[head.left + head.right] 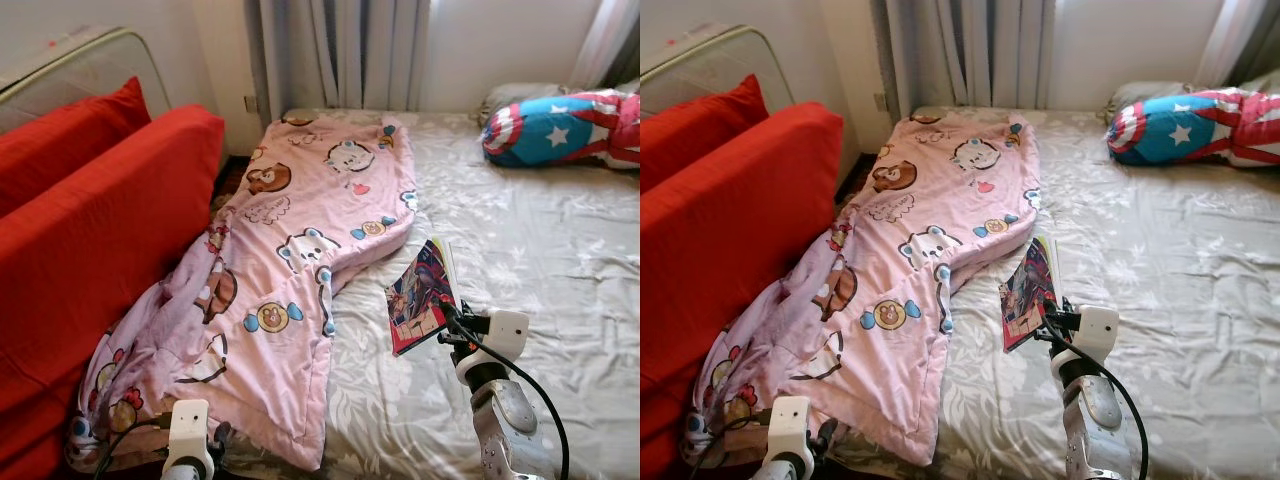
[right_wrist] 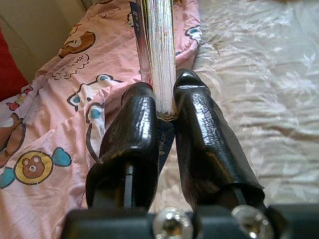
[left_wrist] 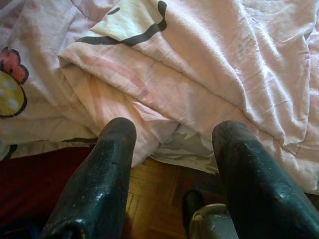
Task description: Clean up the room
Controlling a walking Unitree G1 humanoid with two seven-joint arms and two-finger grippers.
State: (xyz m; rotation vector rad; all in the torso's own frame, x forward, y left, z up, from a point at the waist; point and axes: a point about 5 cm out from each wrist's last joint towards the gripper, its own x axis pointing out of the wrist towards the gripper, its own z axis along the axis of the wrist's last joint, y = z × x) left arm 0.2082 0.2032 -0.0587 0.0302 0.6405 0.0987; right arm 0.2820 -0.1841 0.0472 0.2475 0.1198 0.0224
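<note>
Thin colourful comic book (image 1: 420,296): lower centre, held above the grey floral bedsheet (image 1: 540,250), long axis running up and away, spine edge clamped by right gripper (image 2: 165,107). Page edges visible in right wrist view. Left gripper (image 3: 172,149): fingers apart, beside pink cartoon-print quilt (image 1: 290,290).

Pink blanket (image 1: 290,250) covers the bed's left; grey sheet (image 1: 530,260) looks open, pillow (image 1: 560,125) beyond.

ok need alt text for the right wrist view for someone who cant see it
The right gripper has its two black fingers clamped on the edge of a thin book, seen edge-on. Behind it a pink cartoon-print blanket lies beside a grey floral bed sheet.
</note>
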